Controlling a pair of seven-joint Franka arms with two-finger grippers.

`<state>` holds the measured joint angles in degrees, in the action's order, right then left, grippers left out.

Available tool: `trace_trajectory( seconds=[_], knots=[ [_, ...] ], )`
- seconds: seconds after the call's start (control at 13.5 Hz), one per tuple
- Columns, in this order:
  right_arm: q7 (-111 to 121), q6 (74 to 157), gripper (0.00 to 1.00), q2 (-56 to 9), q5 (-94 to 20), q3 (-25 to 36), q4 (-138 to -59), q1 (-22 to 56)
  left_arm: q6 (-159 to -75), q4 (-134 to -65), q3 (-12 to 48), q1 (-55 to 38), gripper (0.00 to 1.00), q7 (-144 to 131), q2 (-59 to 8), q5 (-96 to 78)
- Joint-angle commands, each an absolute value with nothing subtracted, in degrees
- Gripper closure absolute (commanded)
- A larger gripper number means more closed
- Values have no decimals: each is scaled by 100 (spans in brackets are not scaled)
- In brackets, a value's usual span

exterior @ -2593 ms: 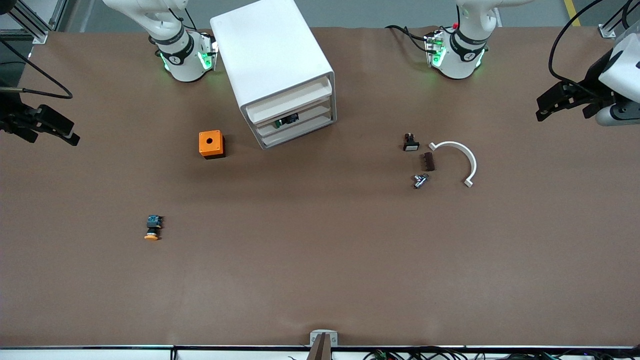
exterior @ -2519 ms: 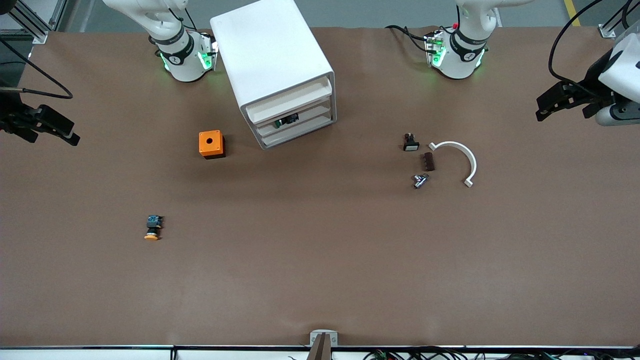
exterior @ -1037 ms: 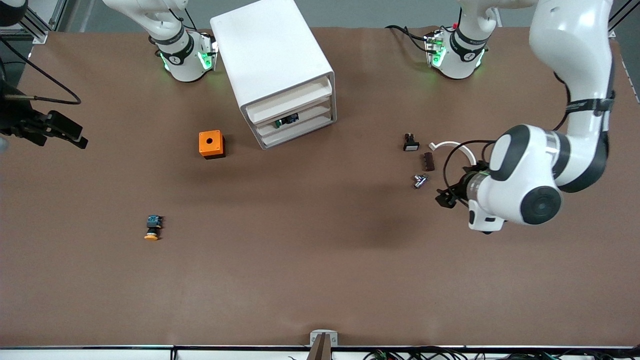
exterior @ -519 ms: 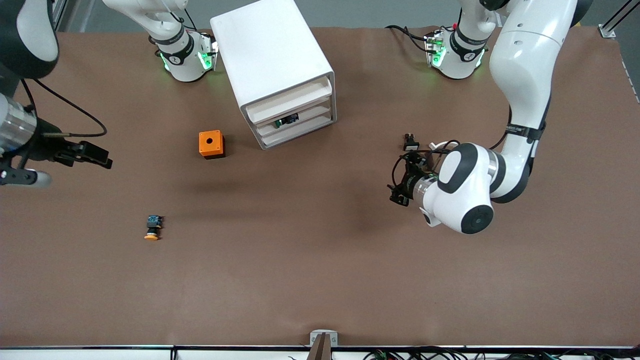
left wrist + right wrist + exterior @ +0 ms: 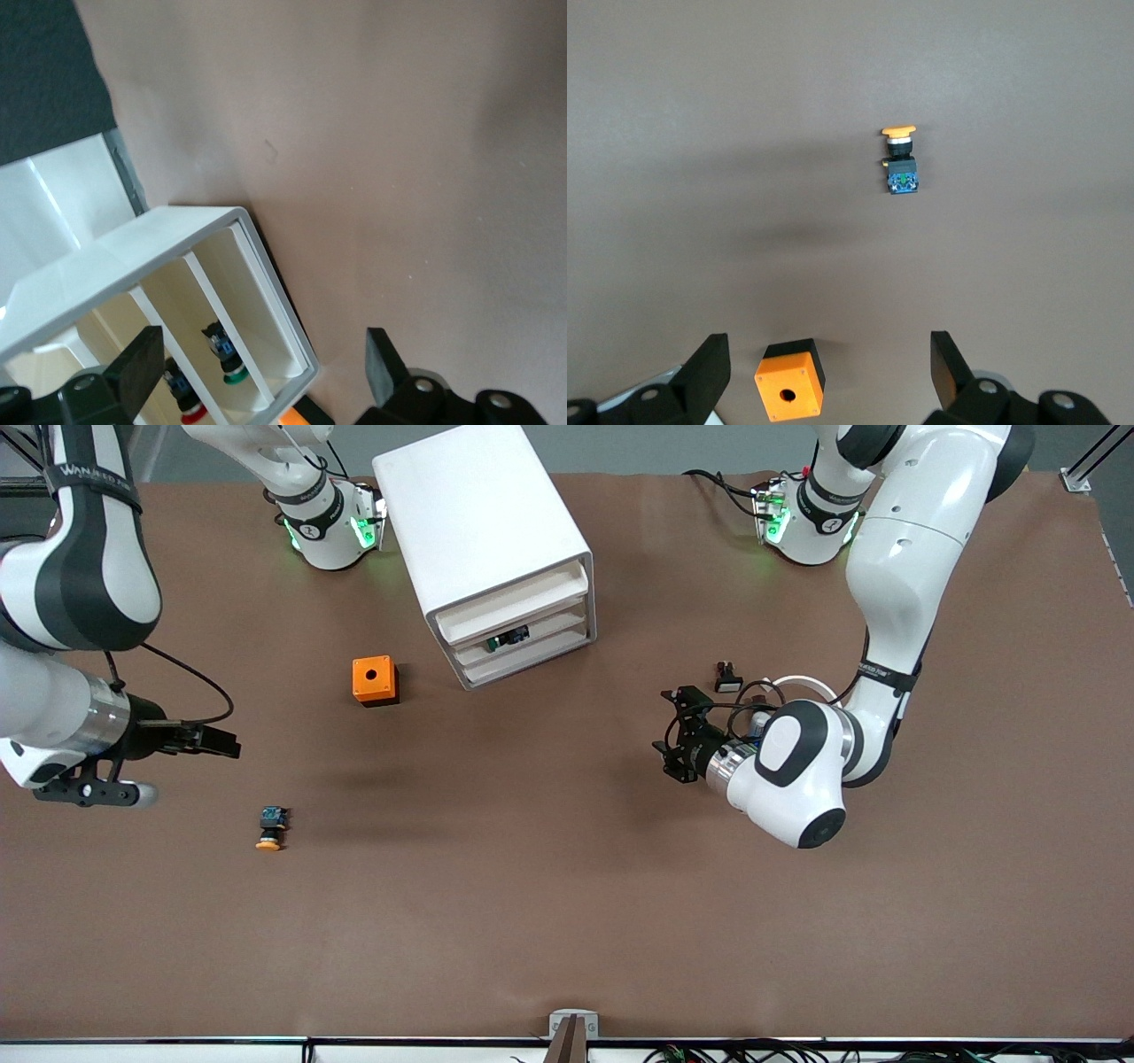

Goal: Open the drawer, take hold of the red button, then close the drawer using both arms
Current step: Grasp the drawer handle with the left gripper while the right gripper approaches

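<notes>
The white cabinet stands at the back middle of the table, its three drawers all pushed in. In the left wrist view the cabinet front shows the red-capped button inside, one level above a green-capped one; I cannot tell which drawer holds it. My left gripper is open and empty, low over the table in front of the cabinet, fingers spread. My right gripper is open and empty over the table toward the right arm's end; its own view shows nothing between the fingers.
An orange box sits beside the cabinet and also shows in the right wrist view. An orange-capped button lies nearer the front camera. Small parts and a white arc lie by the left arm.
Both arms have swung in from the table's ends. The left gripper came over the small parts toward the cabinet's front; the right gripper moved inward toward the orange box. Nothing on the table moved.
</notes>
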<state>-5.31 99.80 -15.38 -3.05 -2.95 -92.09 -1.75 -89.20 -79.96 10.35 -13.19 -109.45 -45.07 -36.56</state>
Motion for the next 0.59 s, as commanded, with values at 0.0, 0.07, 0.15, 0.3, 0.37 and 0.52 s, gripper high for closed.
trace_trajectory(
  seconds=[0.0, 0.07, 0.15, 0.3, 0.37, 0.52],
  knots=[
    [-659, 10072, 0, -1792, -360, -360, -9106, -193, -8755, -8015, 1020, -1353, 0, -11206, -4596, -3814],
    [-659, 10124, 0, -1854, -360, -360, -9105, -193, -8615, -8094, 1028, -1449, 0, -11215, -4597, -3841],
    [-668, 10142, 0, -1950, -369, -360, -9105, -202, -8309, -8217, 1020, -1520, 1, -11267, -4588, -3893],
    [-677, 10283, 0, -2126, -369, -369, -9105, -185, -7981, -8244, 1020, -1556, 1, -11547, -4719, -4164],
    [-677, 10318, 0, -2205, -465, -369, -9105, -185, -7989, -8218, 1020, -1599, 3, -11723, -4859, -4444],
    [-668, 10327, 0, -2328, -668, -360, -9106, -211, -7989, -8200, 1011, -1932, 16, -12249, -5071, -4903]
  ],
)
